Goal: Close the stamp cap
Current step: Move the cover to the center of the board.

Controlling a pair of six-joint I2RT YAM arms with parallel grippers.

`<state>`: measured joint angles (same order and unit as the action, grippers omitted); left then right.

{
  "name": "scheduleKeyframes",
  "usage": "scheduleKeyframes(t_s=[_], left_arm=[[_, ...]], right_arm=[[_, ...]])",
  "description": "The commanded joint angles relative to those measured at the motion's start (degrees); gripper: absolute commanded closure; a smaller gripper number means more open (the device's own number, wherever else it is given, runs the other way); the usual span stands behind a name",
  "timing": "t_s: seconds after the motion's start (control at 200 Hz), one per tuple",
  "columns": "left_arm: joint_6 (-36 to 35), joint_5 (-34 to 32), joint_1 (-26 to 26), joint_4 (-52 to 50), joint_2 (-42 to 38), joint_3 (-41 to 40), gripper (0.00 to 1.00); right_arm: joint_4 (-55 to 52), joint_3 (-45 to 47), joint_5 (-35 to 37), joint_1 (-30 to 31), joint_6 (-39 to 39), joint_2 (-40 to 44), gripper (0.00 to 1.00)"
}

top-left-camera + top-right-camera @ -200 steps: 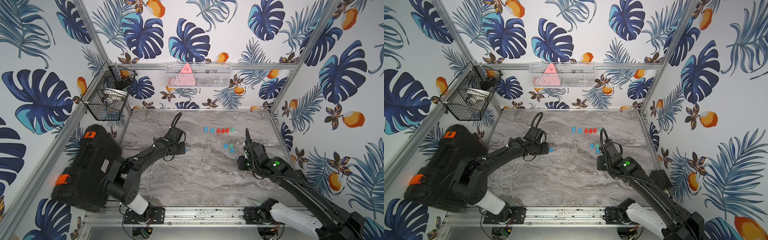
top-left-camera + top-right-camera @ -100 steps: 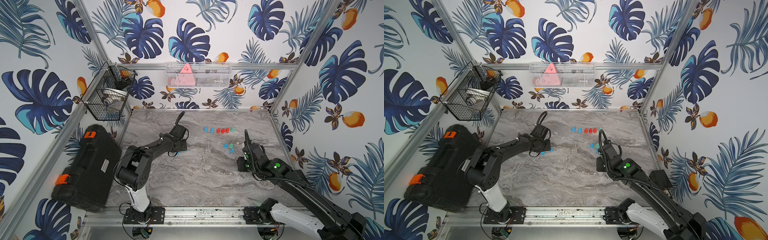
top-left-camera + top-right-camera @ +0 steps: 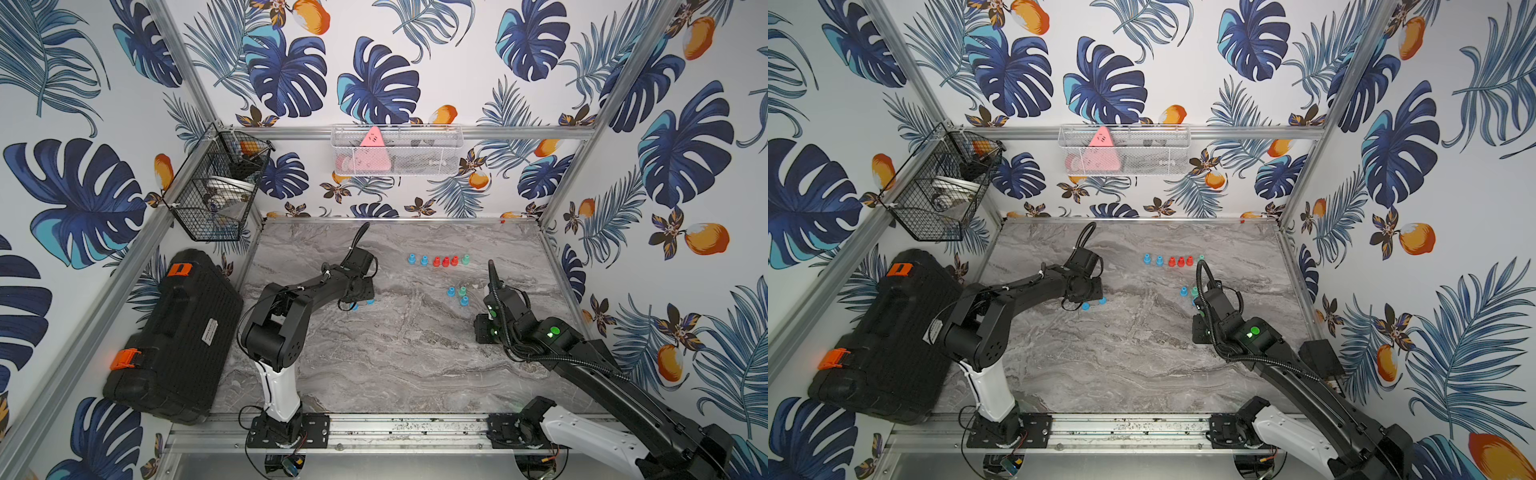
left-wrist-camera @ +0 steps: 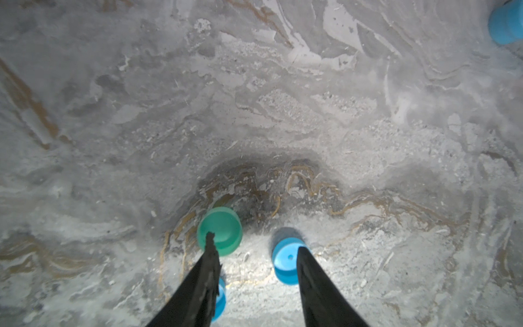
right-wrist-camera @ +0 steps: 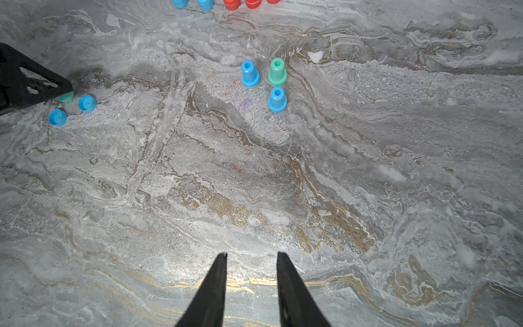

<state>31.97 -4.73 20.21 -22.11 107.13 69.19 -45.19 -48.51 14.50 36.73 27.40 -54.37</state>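
Note:
Three loose stamp caps lie close together on the marble table: a green cap (image 4: 223, 226) and two blue caps (image 4: 284, 262) (image 4: 221, 297). My left gripper (image 4: 254, 243) hangs low over them, open. One finger overlaps the green cap and the other overlaps a blue cap, with bare table between them. In both top views the left gripper (image 3: 365, 296) (image 3: 1096, 291) hides the green cap. Uncapped stamps, two blue (image 5: 250, 74) (image 5: 277, 99) and one green (image 5: 277, 72), stand upright mid-table. My right gripper (image 5: 252, 254) is open over bare marble, near them (image 3: 484, 330).
A row of blue, red and green stamps (image 3: 436, 261) stands further back. A black case (image 3: 174, 332) lies at the left. A black wire basket (image 3: 216, 187) and a white mesh basket (image 3: 395, 149) hang on the walls.
My left gripper has shifted slightly right and forward over the loose caps, its elbow has swung inward, and its jaws have narrowed. The right arm has barely moved.

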Motion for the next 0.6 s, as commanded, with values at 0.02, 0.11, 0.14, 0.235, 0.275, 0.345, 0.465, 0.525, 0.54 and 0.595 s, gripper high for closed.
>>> scheduleKeyframes(t_s=[0.02,0.11,0.14,0.235,0.275,0.345,0.465,0.525,0.54,0.595], left_arm=[[1.3,-0.5,-0.1,1.4,0.7,0.2,0.51],[1.3,-0.5,-0.1,1.6,1.1,0.5,0.51],[1.3,-0.4,-0.1,1.7,1.4,0.5,0.51],[1.4,-0.4,-0.2,1.8,1.9,1.0,0.51],[1.3,-0.6,-0.1,1.8,2.3,1.2,0.51],[1.3,-0.7,-0.1,1.7,2.7,1.6,0.51],[0.7,-0.7,0.0,0.5,4.0,2.3,0.52],[0.4,-0.7,0.3,-0.2,4.7,2.7,0.53],[0.3,-0.8,0.4,-0.3,4.8,2.7,0.53],[0.0,-1.1,0.6,-0.6,5.2,2.6,0.54]], right_arm=[[-0.3,-0.1,0.8,0.2,0.5,0.4,0.67],[-0.3,-0.1,0.9,0.3,0.5,0.3,0.67],[-0.3,0.0,0.9,0.3,0.5,0.3,0.67],[-0.3,0.0,1.0,0.4,0.6,0.2,0.67],[-0.3,-0.1,1.1,0.3,0.6,0.3,0.67],[-0.3,0.0,1.2,0.4,0.6,0.3,0.67],[-0.4,-0.1,1.3,0.4,0.7,0.0,0.67],[-0.5,-0.2,1.4,0.4,0.8,-0.3,0.67],[-0.5,-0.2,1.5,0.5,0.8,-0.3,0.67],[-0.5,-0.2,1.4,0.5,0.8,-0.4,0.67]])
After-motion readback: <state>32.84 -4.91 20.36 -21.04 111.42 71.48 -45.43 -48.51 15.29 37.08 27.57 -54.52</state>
